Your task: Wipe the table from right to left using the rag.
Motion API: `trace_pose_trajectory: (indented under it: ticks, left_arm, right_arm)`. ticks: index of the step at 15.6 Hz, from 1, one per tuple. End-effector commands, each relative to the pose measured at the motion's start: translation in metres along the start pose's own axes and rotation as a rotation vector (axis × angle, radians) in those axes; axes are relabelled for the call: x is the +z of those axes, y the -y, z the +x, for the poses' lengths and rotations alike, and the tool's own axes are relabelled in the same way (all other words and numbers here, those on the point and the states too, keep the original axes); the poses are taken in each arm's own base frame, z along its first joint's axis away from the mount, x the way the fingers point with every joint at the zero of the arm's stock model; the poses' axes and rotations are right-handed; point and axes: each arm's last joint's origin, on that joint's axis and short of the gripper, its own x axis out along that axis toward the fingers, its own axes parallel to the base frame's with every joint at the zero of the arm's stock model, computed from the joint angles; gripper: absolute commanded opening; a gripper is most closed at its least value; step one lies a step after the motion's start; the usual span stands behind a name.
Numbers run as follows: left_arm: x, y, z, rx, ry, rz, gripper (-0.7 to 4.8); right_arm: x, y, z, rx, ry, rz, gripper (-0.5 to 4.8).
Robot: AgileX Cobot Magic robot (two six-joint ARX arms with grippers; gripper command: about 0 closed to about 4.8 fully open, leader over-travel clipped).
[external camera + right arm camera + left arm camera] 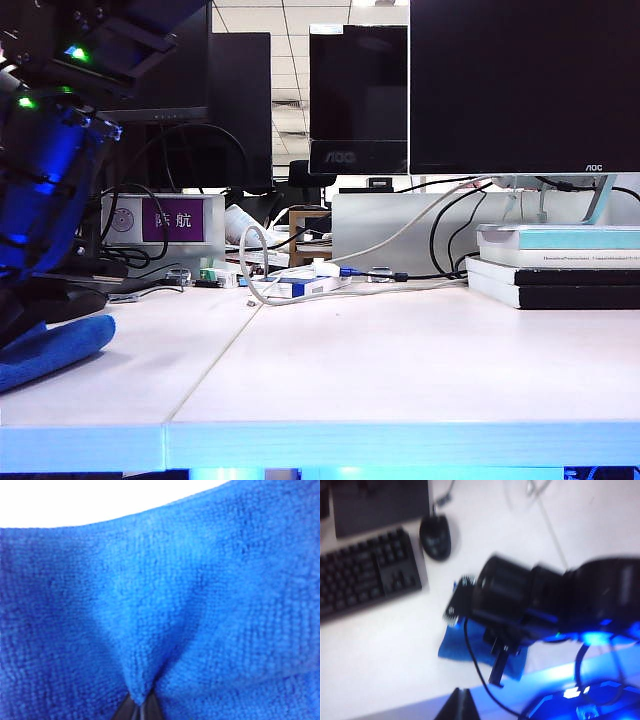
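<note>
The rag [50, 350] is lying at the table's [400, 350] far left, near the front edge, with wide bare desk stretching rightward. The right gripper [140, 707] is pinching the rag, its jaws clamped together on the cloth. The left gripper is fully shut. Only the left wrist view is showing a keyboard [365, 575] and mouse [436, 536].
</note>
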Motion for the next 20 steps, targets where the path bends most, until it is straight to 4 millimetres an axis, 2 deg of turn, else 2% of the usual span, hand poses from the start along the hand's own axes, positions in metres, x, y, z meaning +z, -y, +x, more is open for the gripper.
trace_pose_trajectory:
  ticks: [1, 4, 8, 9, 10, 14, 20]
  left_arm:
    - [-0.004, -0.006, 0.012, 0.004, -0.055, -0.053, -0.06]
    - [-0.007, -0.018, 0.022, -0.054, -0.052, -0.130, -0.06]
    - [-0.014, -0.037, 0.042, -0.033, -0.077, -0.213, -0.06]
    - [-0.015, -0.040, 0.044, -0.045, -0.074, -0.233, -0.05]
    - [-0.016, -0.047, 0.045, -0.046, -0.064, -0.259, -0.05]
    - [-0.016, -0.052, 0.045, -0.041, -0.045, -0.286, -0.06]
    - [-0.013, -0.053, 0.046, -0.042, -0.018, -0.283, -0.06]
  right_arm:
    - [-0.009, 0.002, 0.005, -0.011, -0.073, 0.006, -0.06]
    - [-0.008, 0.003, 0.005, -0.011, -0.070, 0.008, -0.06]
    - [-0.009, 0.003, 0.004, -0.011, -0.077, 0.009, 0.05]
    - [-0.009, 0.003, 0.004, -0.003, -0.081, 0.010, 0.85]
    - [-0.009, 0.003, 0.003, 0.005, -0.080, 0.010, 2.53]
    - [-0.002, 0.000, -0.014, 0.010, -0.047, 0.006, 2.56]
    - [0.011, -0.006, -0.058, 0.091, 0.025, 0.000, 2.51]
